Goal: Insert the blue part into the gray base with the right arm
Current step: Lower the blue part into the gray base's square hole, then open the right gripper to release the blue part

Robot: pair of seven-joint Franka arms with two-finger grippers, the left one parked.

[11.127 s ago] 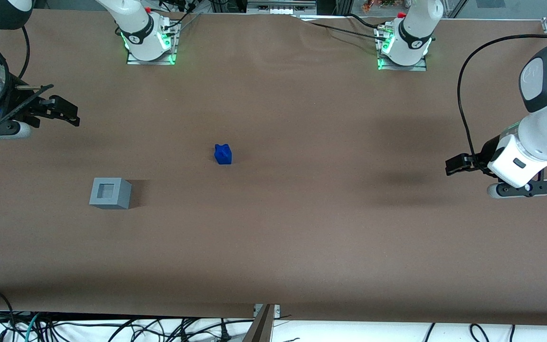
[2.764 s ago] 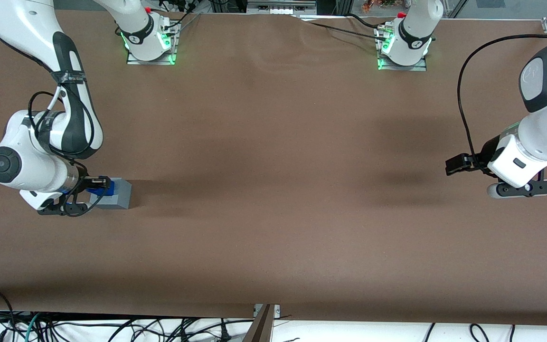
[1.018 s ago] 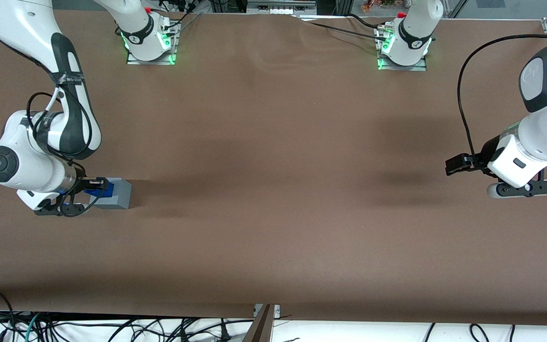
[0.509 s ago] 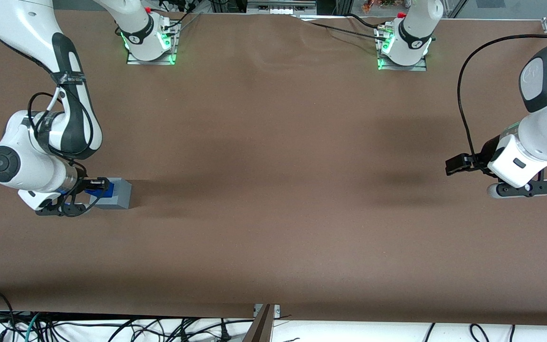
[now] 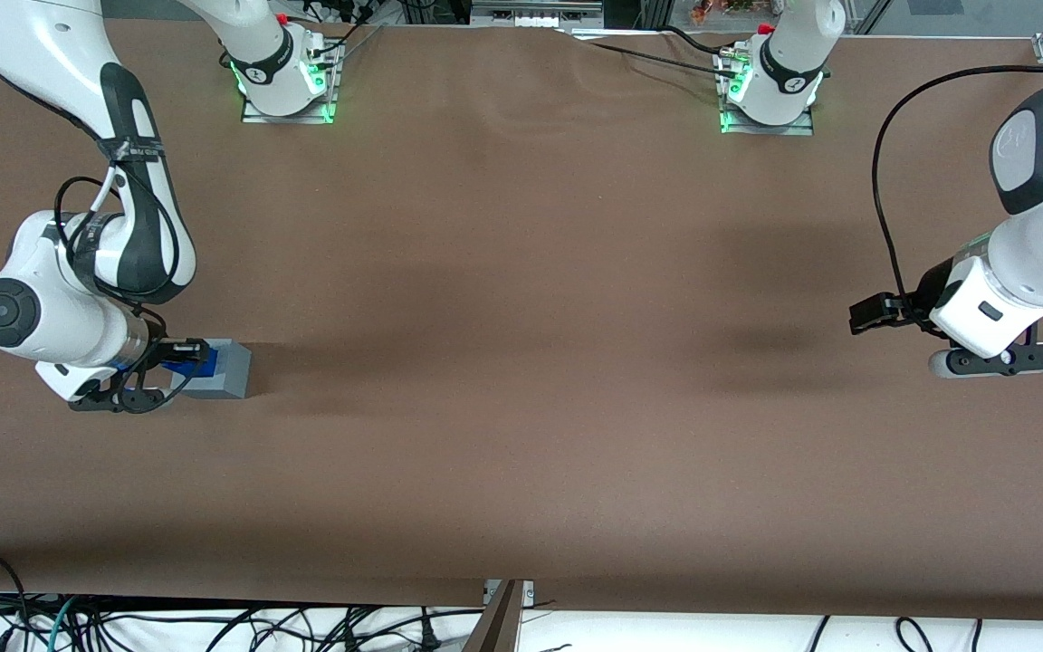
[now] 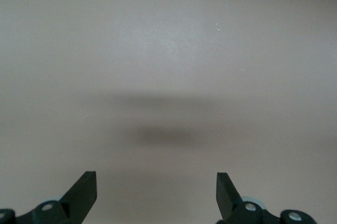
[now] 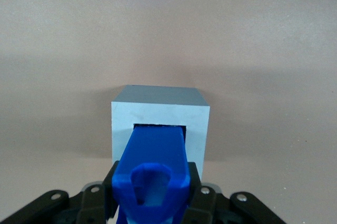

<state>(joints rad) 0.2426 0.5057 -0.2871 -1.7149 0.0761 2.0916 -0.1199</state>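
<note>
The gray base stands on the brown table toward the working arm's end. My right arm reaches down beside it. Its gripper is shut on the blue part, which sits over the top of the base. In the right wrist view the blue part is clamped between the black fingers, and its lower end enters the square recess of the gray base. How deep it goes is hidden by the part itself.
Two arm mounts with green lights stand at the table's edge farthest from the front camera. Cables hang below the near edge. The brown table spreads wide toward the parked arm's end.
Since eleven seconds ago the blue part has gone from mid-table to the gray base, held in my gripper. Over the last second my gripper has barely shifted.
</note>
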